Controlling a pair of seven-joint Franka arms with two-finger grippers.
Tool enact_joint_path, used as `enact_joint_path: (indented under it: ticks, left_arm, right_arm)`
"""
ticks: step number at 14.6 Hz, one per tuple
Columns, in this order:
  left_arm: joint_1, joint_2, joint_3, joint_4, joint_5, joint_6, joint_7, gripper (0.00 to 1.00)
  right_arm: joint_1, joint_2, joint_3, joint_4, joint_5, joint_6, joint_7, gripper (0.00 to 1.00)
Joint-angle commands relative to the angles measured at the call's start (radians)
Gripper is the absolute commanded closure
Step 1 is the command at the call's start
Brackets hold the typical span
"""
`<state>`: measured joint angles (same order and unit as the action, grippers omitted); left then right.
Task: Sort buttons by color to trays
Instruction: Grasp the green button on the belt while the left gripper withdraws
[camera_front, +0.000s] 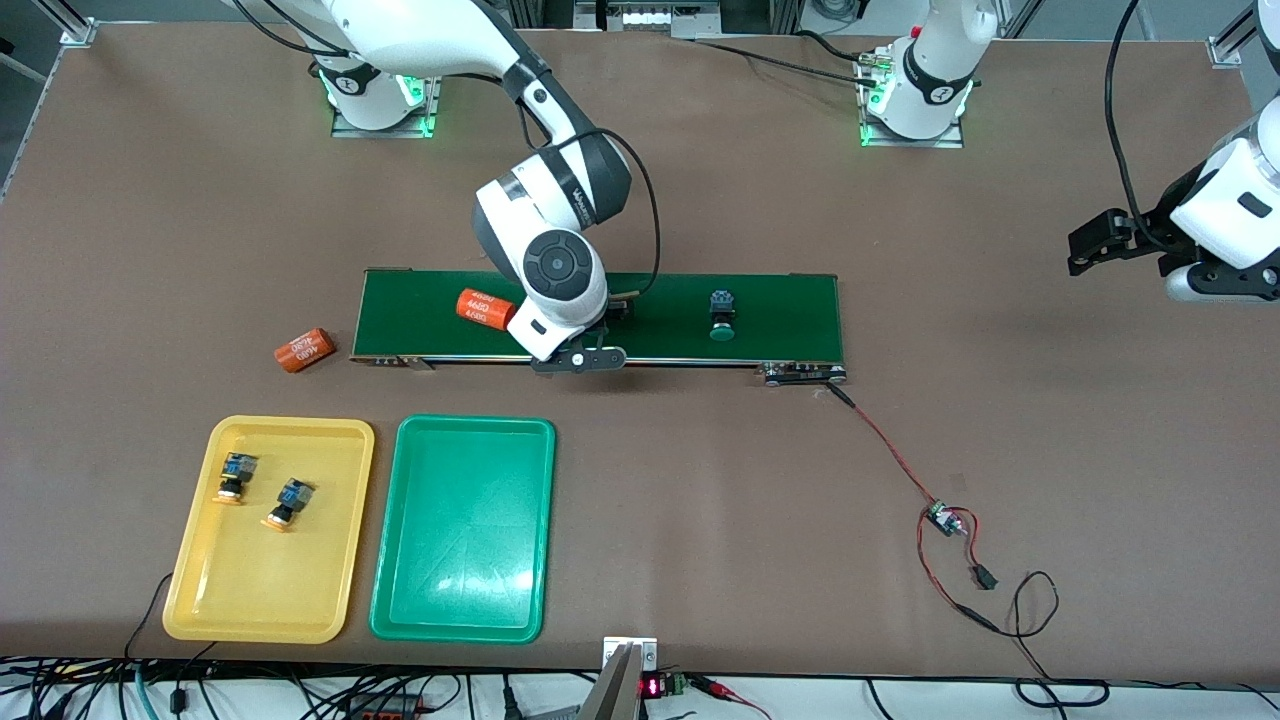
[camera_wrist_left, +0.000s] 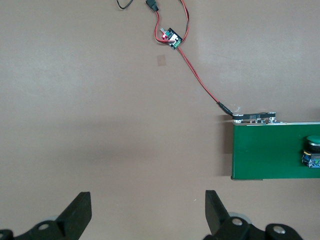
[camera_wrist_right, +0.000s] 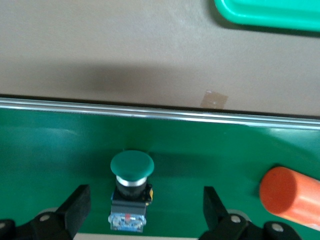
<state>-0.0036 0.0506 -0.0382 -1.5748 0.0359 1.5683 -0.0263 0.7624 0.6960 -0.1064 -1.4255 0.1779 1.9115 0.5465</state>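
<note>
Over the dark-green conveyor belt, the right gripper hangs with its jaws spread wide, and a green-capped button lies on the belt between the two fingers, touching neither of them; its green cap points toward the belt's edge rail nearer the trays, and its black-and-blue body sits back between the fingers. In the front view this button is hidden under the right arm's wrist. Beside it on the belt, toward the right arm's end, lies an orange cylinder with white print. A second green-capped button lies on the belt well apart, toward the left arm's end. Another orange cylinder lies on the table just off the belt's end toward the right arm. The yellow tray sits nearer the front camera than the belt and holds two yellow-capped buttons, one just beside the other. The green tray sits beside the yellow one. The left gripper waits over bare table past the belt's end, its jaws open and holding nothing, with a red-and-black cable and a small circuit board on the table nearby.
</note>
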Motion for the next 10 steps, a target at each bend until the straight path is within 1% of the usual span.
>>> enact_joint_path:
  ticks: [1, 4, 5, 6, 7, 8, 10]
  left_arm:
    - [-0.003, -0.003, 0.003, 0.015, 0.015, -0.022, 0.022, 0.0]
    - [-0.003, -0.003, 0.003, 0.015, 0.016, -0.022, 0.022, 0.0]
    - [-0.007, -0.003, 0.001, 0.015, 0.016, -0.024, 0.017, 0.0]
    - [-0.009, -0.003, 0.0, 0.015, 0.016, -0.025, 0.016, 0.0]
    - [-0.009, -0.003, -0.005, 0.015, 0.016, -0.025, 0.013, 0.0]
    - [-0.01, -0.003, -0.011, 0.015, 0.018, -0.025, 0.011, 0.0]
    - [-0.009, -0.003, -0.012, 0.015, 0.018, -0.025, 0.009, 0.0]
  right_arm:
    - [0.017, 0.014, -0.007, -0.03, 0.012, 0.041, 0.027, 0.07]
    - [0.02, 0.014, -0.007, -0.055, 0.014, 0.061, 0.029, 0.36]
    - [0.026, 0.013, -0.009, -0.059, 0.012, 0.061, 0.027, 0.5]
    - [0.029, 0.008, -0.009, -0.055, 0.014, 0.058, 0.047, 0.71]
    - [0.026, 0.004, -0.009, -0.05, 0.012, 0.054, 0.109, 0.88]
    - [0.022, -0.001, -0.009, -0.04, 0.012, 0.054, 0.147, 1.0]
    - [0.025, -0.006, -0.012, -0.007, 0.012, 0.044, 0.164, 1.0]
